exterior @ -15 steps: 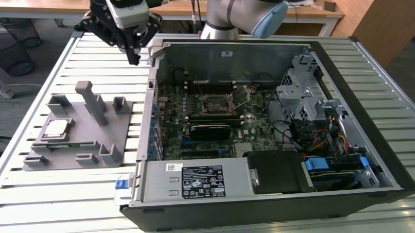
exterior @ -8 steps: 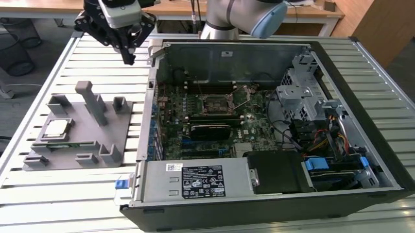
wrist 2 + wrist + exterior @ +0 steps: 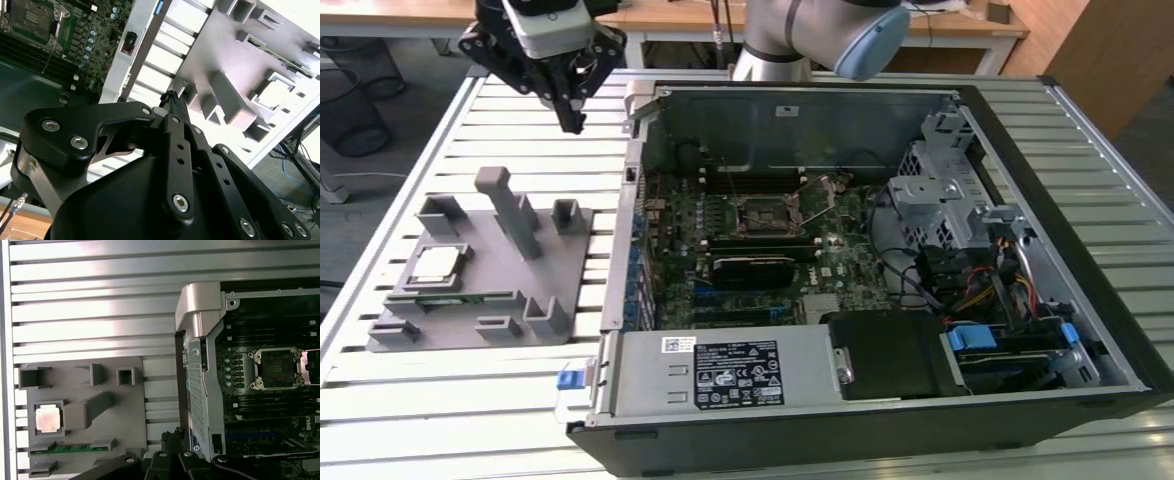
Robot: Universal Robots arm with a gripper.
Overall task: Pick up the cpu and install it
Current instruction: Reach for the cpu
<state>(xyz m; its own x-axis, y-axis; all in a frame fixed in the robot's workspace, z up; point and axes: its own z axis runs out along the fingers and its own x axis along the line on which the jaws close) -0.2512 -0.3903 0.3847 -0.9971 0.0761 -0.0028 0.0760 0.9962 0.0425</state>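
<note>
Silvery cpu [image 3: 436, 265] is lying nested in its tray [image 3: 494, 285], ready for pickup; pincer [image 3: 570, 125], closed and empty, is hovering at its one o'clock.

No text legible in any view. Exterior view: white sticker [image 3: 671, 345] just beside a larger black label [image 3: 736, 375], both on the silver power-supply housing [image 3: 640, 385] at the edge of the computer case [image 3: 1081, 230] nearest the camera; rows of fine print and small symbols, too small to read. Small white sticker [image 3: 786, 111] on the case's inner back wall; unreadable. Motherboard [image 3: 761, 285]: pale printed marks among the components, not resolvable in the exterior view or either wrist view. Metal top of the cpu [image 3: 48, 419], seated in the grey tray [image 3: 125, 405]: plain and pale in the first wrist view, no marking readable.
</note>
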